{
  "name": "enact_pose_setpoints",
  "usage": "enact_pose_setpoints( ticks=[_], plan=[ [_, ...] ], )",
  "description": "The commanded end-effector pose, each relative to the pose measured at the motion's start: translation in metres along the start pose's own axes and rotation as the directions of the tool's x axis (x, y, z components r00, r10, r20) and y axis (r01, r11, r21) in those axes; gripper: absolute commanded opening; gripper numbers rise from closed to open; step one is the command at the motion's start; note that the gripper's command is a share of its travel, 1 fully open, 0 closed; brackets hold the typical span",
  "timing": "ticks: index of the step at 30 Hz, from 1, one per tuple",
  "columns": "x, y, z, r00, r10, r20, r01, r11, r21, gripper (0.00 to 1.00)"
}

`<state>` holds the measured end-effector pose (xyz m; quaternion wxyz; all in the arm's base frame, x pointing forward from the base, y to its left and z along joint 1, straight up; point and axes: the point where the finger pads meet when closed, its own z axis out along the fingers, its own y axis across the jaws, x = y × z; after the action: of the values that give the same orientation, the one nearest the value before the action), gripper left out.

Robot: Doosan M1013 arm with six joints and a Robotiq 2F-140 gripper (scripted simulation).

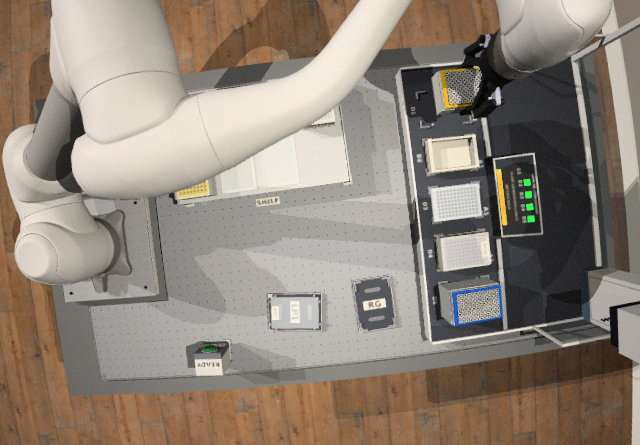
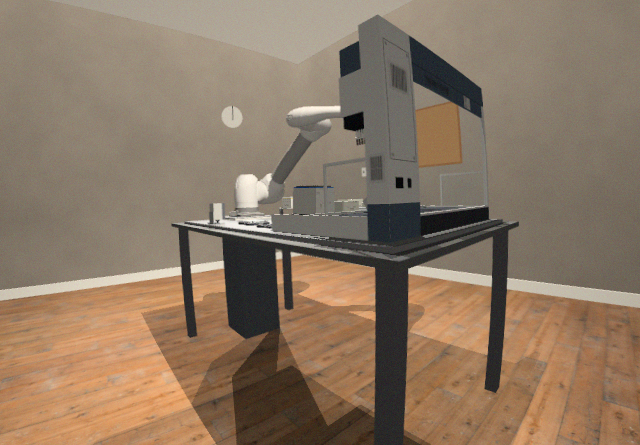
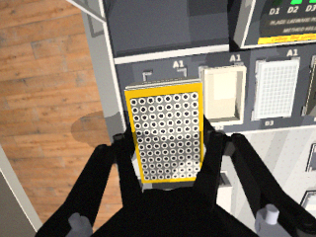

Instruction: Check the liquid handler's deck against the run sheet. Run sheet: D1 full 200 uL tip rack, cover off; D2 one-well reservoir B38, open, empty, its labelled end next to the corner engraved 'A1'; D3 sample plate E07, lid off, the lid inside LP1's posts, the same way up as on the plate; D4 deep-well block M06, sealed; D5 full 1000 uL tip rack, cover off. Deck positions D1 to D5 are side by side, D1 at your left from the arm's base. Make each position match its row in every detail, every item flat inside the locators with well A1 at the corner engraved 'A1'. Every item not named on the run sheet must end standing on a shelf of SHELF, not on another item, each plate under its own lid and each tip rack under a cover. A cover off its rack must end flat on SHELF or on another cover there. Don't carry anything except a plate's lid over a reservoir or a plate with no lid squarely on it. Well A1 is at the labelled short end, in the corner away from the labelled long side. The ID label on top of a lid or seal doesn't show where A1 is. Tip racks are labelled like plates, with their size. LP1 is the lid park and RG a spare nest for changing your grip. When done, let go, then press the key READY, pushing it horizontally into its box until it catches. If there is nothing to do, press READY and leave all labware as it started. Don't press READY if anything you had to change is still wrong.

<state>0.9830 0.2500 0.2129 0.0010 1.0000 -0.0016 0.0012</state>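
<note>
My gripper (image 3: 167,122) is shut on the long sides of a yellow-framed tip rack (image 3: 165,130) with no cover. I hold the rack in the air by the D1 nest (image 1: 423,101), whose corner locators and engraved A1 (image 3: 178,64) show bare just beyond it. In the overhead view the rack (image 1: 460,87) sits offset from the nest toward the handler's back. The open cream reservoir (image 1: 451,154) is in D2, an unlidded well plate (image 1: 455,202) in D3, a white-topped block (image 1: 463,250) in D4 and a blue-framed tip rack (image 1: 476,303) in D5. A lid (image 1: 294,311) lies in LP1.
SHELF (image 1: 268,163) holds pale covers and a yellow-topped rack (image 1: 193,190), partly under my arm. RG (image 1: 373,304) is bare. The READY key (image 1: 208,357) is at the front edge. A status panel (image 1: 518,194) with green lights lies behind the deck. The handler's frame stands to the right.
</note>
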Motion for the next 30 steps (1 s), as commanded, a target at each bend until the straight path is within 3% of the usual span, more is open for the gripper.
enact_pose_setpoints(
  ticks=[1, 30],
  plan=[
    [0.0, 0.0, 0.0, 1.0, 0.0, -0.002, 0.0, 1.0, 0.001, 0.1],
    [0.0, 0.0, 0.045, 1.0, 0.0, -0.002, 0.0, 1.0, 0.001, 0.1]
  ],
)
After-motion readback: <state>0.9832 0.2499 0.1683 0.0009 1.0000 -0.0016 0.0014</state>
